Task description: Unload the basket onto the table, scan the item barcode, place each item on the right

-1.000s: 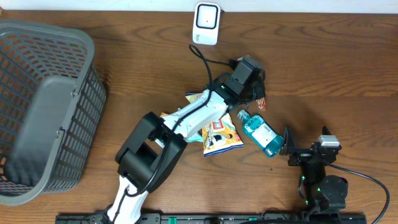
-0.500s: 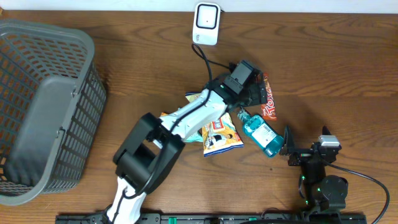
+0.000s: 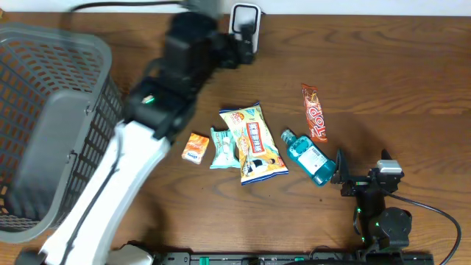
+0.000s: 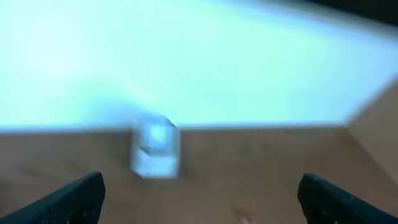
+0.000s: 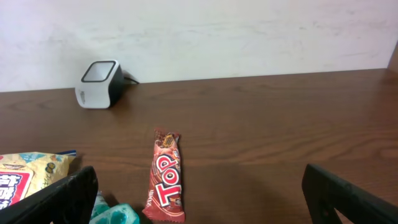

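Candy bar (image 3: 315, 112) lies lengthwise front-to-back — left pincer (image 4: 199, 186), right pincer (image 5: 199, 180) both spread.

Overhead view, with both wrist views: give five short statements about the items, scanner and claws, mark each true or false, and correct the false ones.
1. The red Top bar lies on the table, in no claw. True.
2. The blue bottle is inside the basket. False: it lies on the table beside the yellow snack bag.
3. The left claw is shut on the scanner. False: it is open and holds nothing.
4. The scanner stands at the table's far edge. True.
5. The right claw is open. True.
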